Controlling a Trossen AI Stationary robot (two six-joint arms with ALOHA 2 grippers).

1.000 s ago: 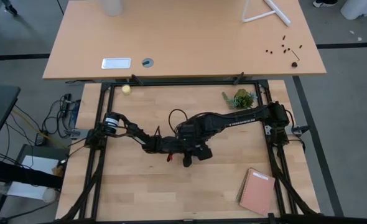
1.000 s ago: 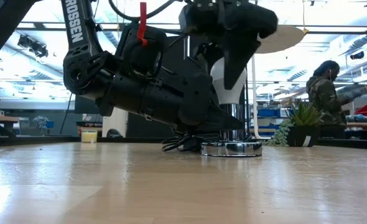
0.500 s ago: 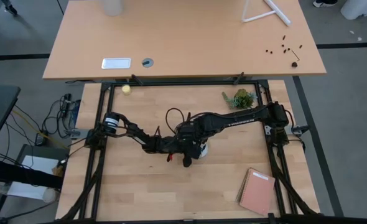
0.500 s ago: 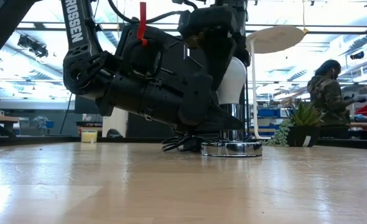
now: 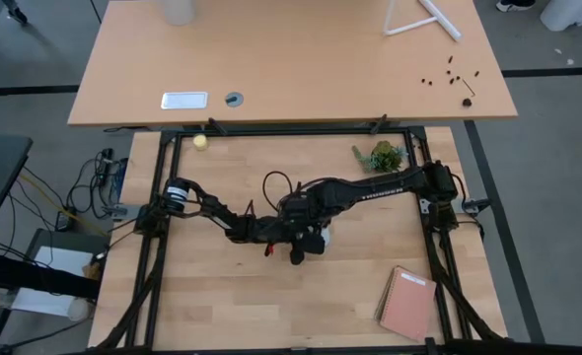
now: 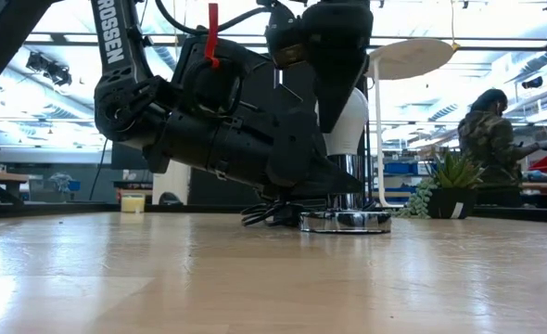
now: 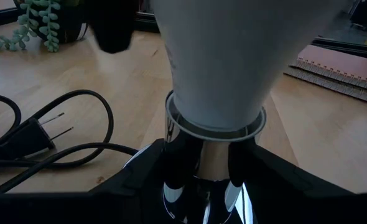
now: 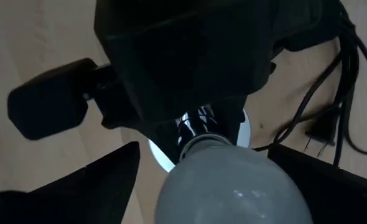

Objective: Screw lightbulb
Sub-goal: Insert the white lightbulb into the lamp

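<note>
The white lightbulb [image 6: 349, 121] stands upright with its base in the chrome socket [image 6: 348, 182], whose round disc [image 6: 345, 222] lies flat on the table. My left gripper [image 7: 203, 177] reaches in low from the table's left and is shut on the socket's neck. My right gripper [image 8: 224, 180] hangs over the bulb, pointing down. Its fingers [image 8: 96, 180] are open on either side of the bulb's glass [image 8: 233, 186], with a gap showing on one side. The bulb also shows in the high view [image 5: 323, 237]. My left gripper pinches the socket's chrome neck [image 7: 199, 163] between its two fingers [image 7: 147, 177], just below the bulb and above the disc. The fingers come in nearly level from the table's left. The socket stands upright with its disc on the table.
The socket's black cord and plug [image 7: 22, 140] lie on the table behind the socket. A potted plant [image 5: 380, 156] stands at the far right, a pink notebook [image 5: 407, 303] at the near right and a small yellowish jar [image 5: 200, 141] at the far left. A person [image 6: 485, 139] is in the room beyond.
My right gripper has turned about its upright axis above the bulb. The bulb, the socket and my left gripper have stayed where they were.
</note>
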